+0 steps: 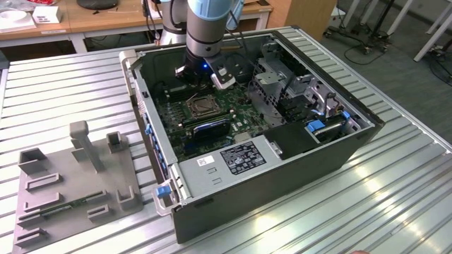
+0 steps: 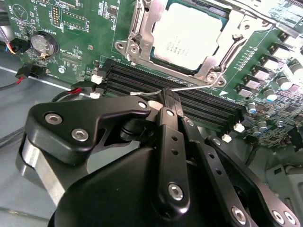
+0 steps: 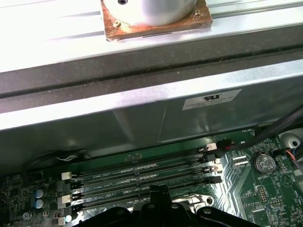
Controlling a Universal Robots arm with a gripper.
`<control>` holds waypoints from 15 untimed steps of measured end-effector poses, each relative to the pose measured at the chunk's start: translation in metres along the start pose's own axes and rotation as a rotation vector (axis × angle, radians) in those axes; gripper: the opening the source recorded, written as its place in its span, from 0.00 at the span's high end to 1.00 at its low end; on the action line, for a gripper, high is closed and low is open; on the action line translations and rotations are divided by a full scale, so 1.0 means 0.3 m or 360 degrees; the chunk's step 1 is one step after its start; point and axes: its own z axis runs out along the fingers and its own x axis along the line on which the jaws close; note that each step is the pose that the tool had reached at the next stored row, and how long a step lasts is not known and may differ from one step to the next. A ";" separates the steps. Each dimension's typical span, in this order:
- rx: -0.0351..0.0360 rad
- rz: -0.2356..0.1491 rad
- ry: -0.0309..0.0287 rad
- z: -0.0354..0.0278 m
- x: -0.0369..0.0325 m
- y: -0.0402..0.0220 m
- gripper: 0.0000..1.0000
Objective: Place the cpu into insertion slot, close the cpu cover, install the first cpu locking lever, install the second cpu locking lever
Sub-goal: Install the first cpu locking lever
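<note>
Jaws, second wrist view: drawn together with no gap showing, their tip set against a thin silvery locking lever [image 2: 189, 87] that lies across the black memory slots [image 2: 137, 78]. The lever is not actually pinched.

The cpu [image 2: 189, 35] sits in its socket just beyond the slots, silvery top up. The cpu cover [image 2: 136, 26] lies flat around it, framing the chip through its cut-out. A coin battery [image 2: 43, 43] is mounted on the green motherboard [image 2: 28, 16], well apart from the socket.

In the exterior view the arm [image 1: 208, 26] reaches down into an open computer case [image 1: 282, 185]. The insertion slot [image 1: 200, 106] lies at about six o'clock from the arm's tip, close beneath it. The power supply [image 1: 236, 157] (labelled, grey) is farther along at five o'clock.

The case rests on a ribbed metal counter [image 1: 71, 90]. A grey fixture tray [image 1: 71, 180] stands at eight o'clock from the case, close beside it.
</note>
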 end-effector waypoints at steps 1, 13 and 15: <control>0.0000 0.0000 0.00000 0.000 0.000 0.000 0.89; 0.0000 -0.0001 -0.00032 -0.003 0.012 -0.002 0.89; -0.0001 -0.0001 -0.00033 -0.007 0.011 0.000 0.89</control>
